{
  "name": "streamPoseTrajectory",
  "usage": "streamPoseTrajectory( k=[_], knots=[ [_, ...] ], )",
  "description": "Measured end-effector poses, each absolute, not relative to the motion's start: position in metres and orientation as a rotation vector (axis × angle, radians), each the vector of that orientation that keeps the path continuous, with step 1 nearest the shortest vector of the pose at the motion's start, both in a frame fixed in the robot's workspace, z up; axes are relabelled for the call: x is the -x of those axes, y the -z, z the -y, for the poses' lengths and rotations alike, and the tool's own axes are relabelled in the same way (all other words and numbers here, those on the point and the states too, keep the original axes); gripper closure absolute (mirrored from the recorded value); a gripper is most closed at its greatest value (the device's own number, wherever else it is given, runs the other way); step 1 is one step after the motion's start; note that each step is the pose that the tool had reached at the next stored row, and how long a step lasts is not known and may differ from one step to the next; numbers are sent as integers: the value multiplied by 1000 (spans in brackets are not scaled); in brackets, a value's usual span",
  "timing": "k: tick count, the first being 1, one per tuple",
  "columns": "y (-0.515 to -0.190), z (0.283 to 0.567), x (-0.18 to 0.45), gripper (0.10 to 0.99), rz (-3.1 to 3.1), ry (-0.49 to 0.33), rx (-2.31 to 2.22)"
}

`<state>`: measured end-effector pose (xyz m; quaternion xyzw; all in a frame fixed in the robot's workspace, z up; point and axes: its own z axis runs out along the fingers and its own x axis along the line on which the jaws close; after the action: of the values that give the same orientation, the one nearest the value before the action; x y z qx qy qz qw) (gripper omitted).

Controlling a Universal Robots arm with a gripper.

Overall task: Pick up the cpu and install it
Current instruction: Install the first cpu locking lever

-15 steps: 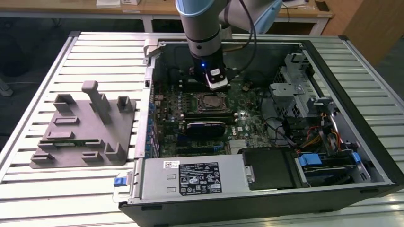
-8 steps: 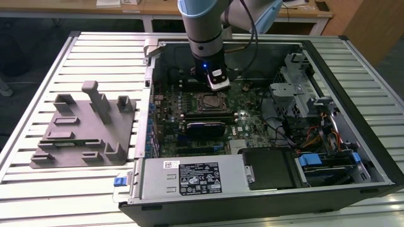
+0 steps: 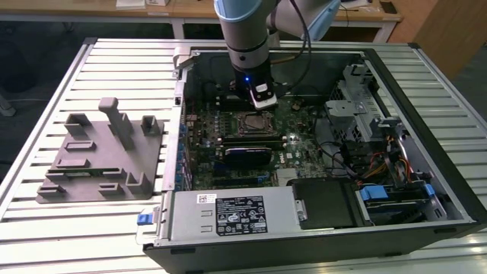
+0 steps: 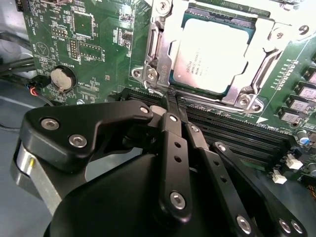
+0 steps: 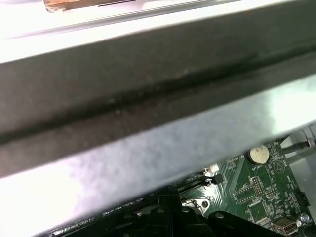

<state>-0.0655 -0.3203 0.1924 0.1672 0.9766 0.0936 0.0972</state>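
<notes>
The arm [image 3: 247,40] hangs over the cpu [image 3: 250,121] inside the open computer case [image 3: 396,188].

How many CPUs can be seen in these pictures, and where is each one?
1. The cpu sits in the metal socket frame on the green motherboard, just beyond the closed tips of the hand. Others could be hidden.

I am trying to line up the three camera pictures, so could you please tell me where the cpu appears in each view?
Exterior view: the cpu sits in the socket at the middle of the motherboard, just below the gripper.
Second wrist view: the cpu lies under the metal socket frame, beyond the closed gripper.
First wrist view: I cannot make it out.
Shared landmark: the round coin battery in both wrist views.
</notes>
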Motion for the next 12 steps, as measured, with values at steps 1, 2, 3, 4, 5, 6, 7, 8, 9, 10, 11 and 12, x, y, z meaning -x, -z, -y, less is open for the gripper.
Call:
streamPoseTrajectory(
  k=[1, 2, 3, 4, 5, 6, 7, 8, 9, 10, 11, 12],
  knots=[
    [-193, 320, 66, 980, -2892, -277, -495],
    [-193, 320, 66, 980, -2892, -278, -495],
    [-193, 321, 66, 980, -2892, -278, -495],
    [-193, 321, 66, 980, -2892, -278, -495],
    [-194, 321, 66, 980, -2892, -278, -495],
    [-194, 321, 66, 980, -2892, -278, -495],
    [-195, 321, 66, 980, -2892, -278, -495],
    [-196, 321, 66, 980, -2892, -278, -495],
    [-197, 321, 66, 980, -2892, -278, -495],
    [-198, 321, 66, 980, -2892, -278, -495],
    [-200, 321, 66, 980, -2892, -278, -495],
    [-201, 321, 66, 980, -2892, -278, -495]
  ],
)
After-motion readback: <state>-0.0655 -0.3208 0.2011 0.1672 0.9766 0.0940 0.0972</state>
